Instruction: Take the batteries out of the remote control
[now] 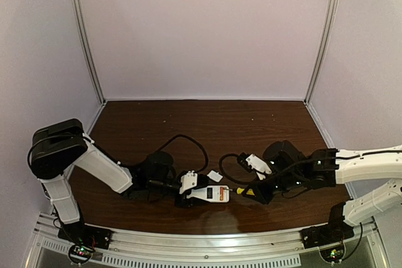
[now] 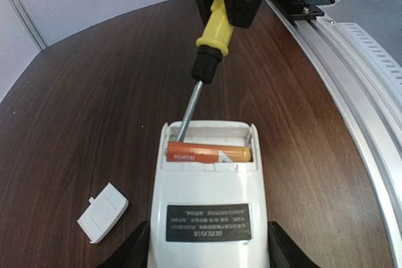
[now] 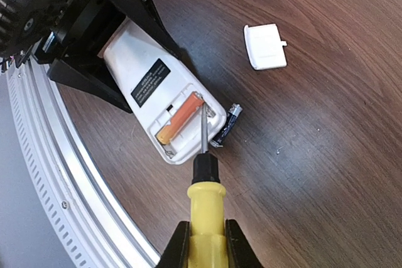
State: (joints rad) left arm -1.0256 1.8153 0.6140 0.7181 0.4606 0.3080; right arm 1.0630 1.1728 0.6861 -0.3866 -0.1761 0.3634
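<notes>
Top external shows us the remote control point(image 1: 210, 194) held above the surface point(image 1: 207, 123) near its front edge, between the two arms, its length running left to right. The left end effector point(image 1: 190, 194) clamps it from the left. The right end effector point(image 1: 252, 191) reaches in from the right, pinched tight on the screwdriver point(image 1: 246, 191). The white cover point(image 1: 215, 176) lies just behind the remote.

Left wrist gives us the open compartment. The orange battery point(image 2: 208, 153) lies crosswise in it, its long axis across the remote's width. The screwdriver shaft comes down along the remote's length into the vacant bay just beyond the battery. The fingers point(image 2: 135, 252) press on both long sides of the remote.

Right wrist shows us the dark battery point(image 3: 227, 123) already out, on the surface just beside the remote's open end. We judge the next move to be the right arm's. The tip sits by one end of the orange battery, so levering that end upward should free it.
</notes>
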